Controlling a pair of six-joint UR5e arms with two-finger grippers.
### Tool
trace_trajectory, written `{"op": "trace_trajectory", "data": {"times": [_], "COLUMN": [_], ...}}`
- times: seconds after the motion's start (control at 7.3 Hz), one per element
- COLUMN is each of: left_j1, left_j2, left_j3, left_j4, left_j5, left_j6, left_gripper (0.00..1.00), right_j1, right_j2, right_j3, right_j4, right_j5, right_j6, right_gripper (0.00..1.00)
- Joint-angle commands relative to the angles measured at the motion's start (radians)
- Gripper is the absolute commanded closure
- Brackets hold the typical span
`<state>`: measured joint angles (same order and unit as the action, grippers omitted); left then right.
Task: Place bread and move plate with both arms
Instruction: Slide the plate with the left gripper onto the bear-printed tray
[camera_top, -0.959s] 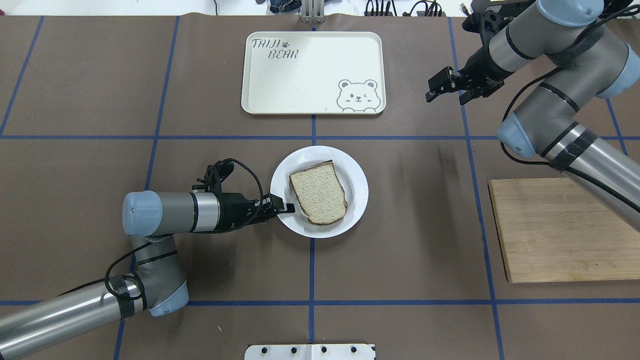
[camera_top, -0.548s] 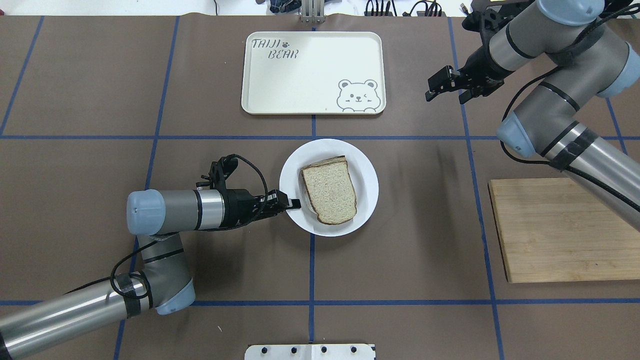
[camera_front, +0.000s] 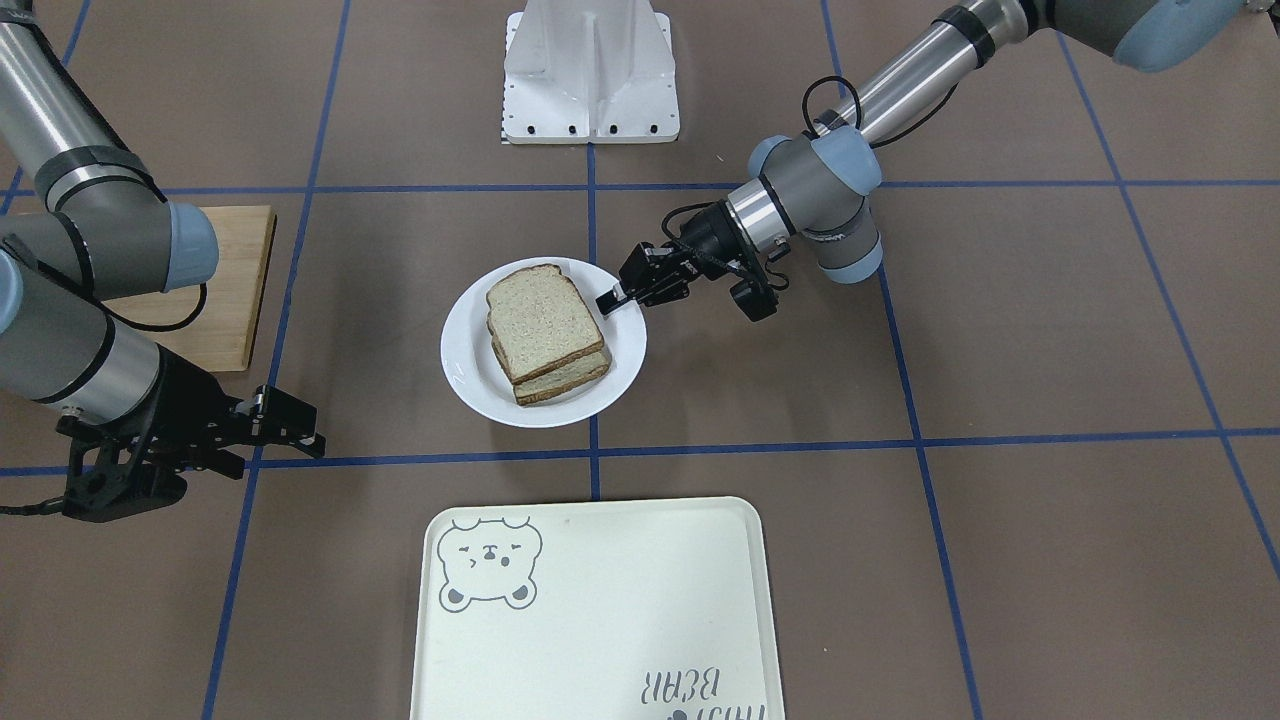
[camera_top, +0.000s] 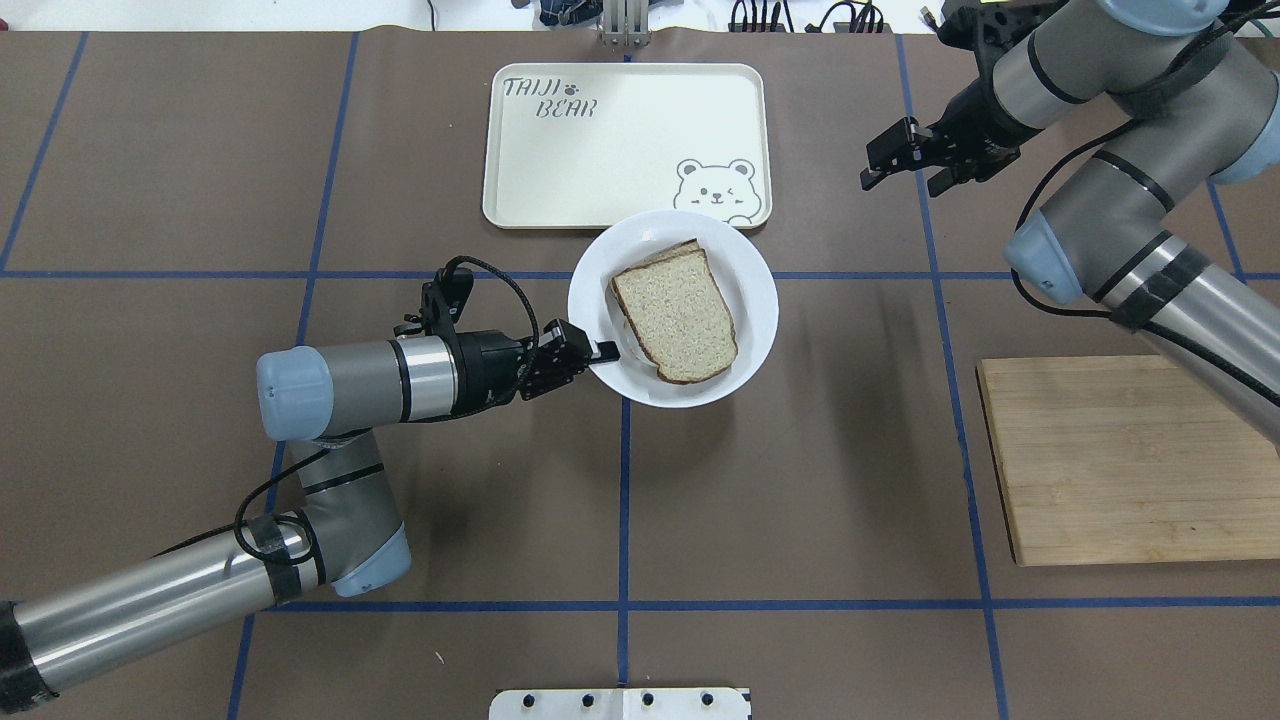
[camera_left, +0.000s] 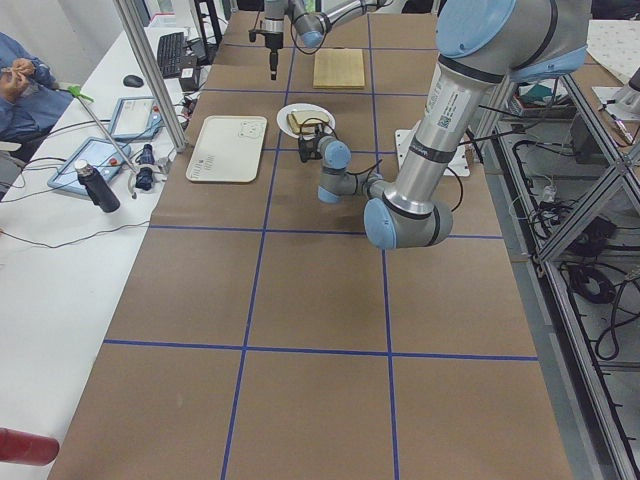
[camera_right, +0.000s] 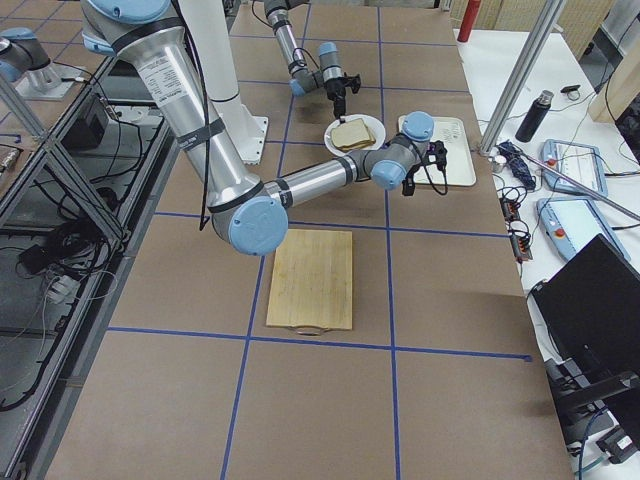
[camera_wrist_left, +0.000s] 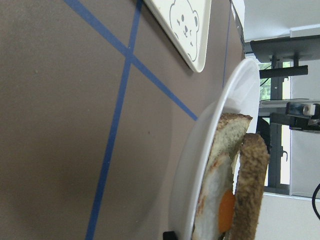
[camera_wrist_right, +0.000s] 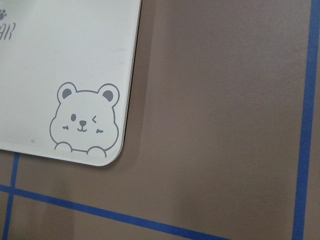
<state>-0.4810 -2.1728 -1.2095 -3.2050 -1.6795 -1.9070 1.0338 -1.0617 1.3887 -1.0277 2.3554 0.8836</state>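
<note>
Plate (camera_top: 752, 300) shifted toward far edge since earlier frames, with left gripper (camera_top: 603, 351) clamped on its near-left rim, carrying it. Bread (camera_top: 675, 315) rides on top, stacked over egg slice (camera_wrist_left: 216, 192), mid-bench. Overhead view shows plate overlapping tray (camera_top: 600, 150) near edge; front view shows gap — likely lifted. Bread step done, plate transfer underway. Right gripper (camera_top: 903, 180) fingers spread, empty, toward far right corner.

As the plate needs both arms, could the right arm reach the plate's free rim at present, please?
Probably yes: the plate rim facing the right tool is bare, only bare table lies between them, and the left tool grips the opposite side.
</note>
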Motion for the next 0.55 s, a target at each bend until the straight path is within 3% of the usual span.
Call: {"op": "trace_trajectory", "data": {"times": [0.0,0.14,0.41], "left_j1": [-0.042,-0.062,-0.065], "left_j2": [-0.063,-0.135,-0.203], "left_j3": [0.007,0.017,0.14], "left_j4": [0.115,0.278,0.347], "left_j5": [0.082,0.124,0.231], "left_j6": [-0.12,-0.153,-0.236], "left_gripper": [1.0,1.0,1.0], "right_j1": [0.079,0.1,0.115], "right_j2": [-0.027,-0.053,-0.102], "right_j3": [0.007,0.022,0.062], "right_j4": [0.0,0.0,0.002], "right_j5": [0.051,0.054,0.054], "right_j6": [0.0,0.0,0.0], "right_gripper": [0.0,0.0,0.0]}}
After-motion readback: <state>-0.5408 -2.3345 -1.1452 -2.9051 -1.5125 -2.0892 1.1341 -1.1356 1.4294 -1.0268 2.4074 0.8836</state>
